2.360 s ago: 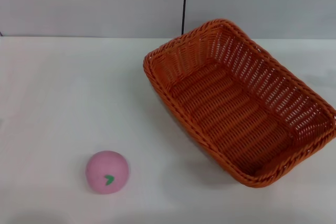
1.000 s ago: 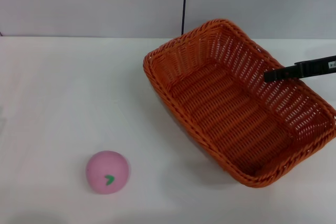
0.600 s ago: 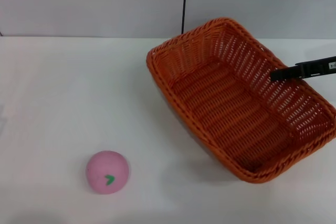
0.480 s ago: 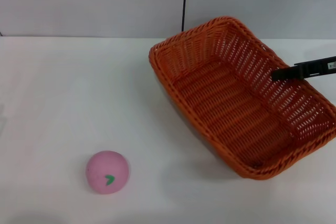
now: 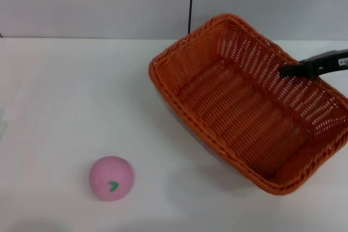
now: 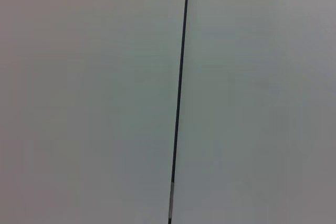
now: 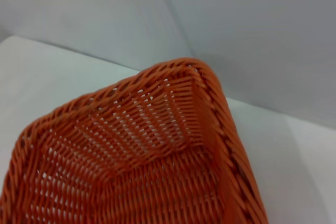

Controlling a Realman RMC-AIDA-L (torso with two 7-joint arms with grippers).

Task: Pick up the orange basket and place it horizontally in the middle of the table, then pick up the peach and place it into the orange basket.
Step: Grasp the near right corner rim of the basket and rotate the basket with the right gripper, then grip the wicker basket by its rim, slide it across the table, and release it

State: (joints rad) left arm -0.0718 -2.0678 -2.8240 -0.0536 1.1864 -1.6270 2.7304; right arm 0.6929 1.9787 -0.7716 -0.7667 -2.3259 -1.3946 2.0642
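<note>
**Right pincer at the basket's far long wall**

On the white counter (image 5: 65, 91) I see the orange basket (image 5: 244, 107) sitting at a slant on the right side, its long walls running diagonally and one corner reaching toward the back wall. My right pincer (image 5: 304, 68) comes in from the right edge of the head view as a dark bar, and its tip lies over the upper part of the basket's right-hand long wall, at the braided rim. The pincer is clenched on the weave; only one dark finger shows. From the right wrist camera I look down into a corner of the basket (image 7: 173, 129), with the woven floor below it and bare counter (image 7: 47, 72) beyond the rim.

Well apart from the basket, off to its left and nearer to me, the peach (image 5: 111, 178) rests on the counter, green leaf mark facing up.

My left wrist camera shows only a pale wall (image 6: 79, 98) with a thin dark seam (image 6: 179, 98); the left pincer itself is out of sight.
</note>
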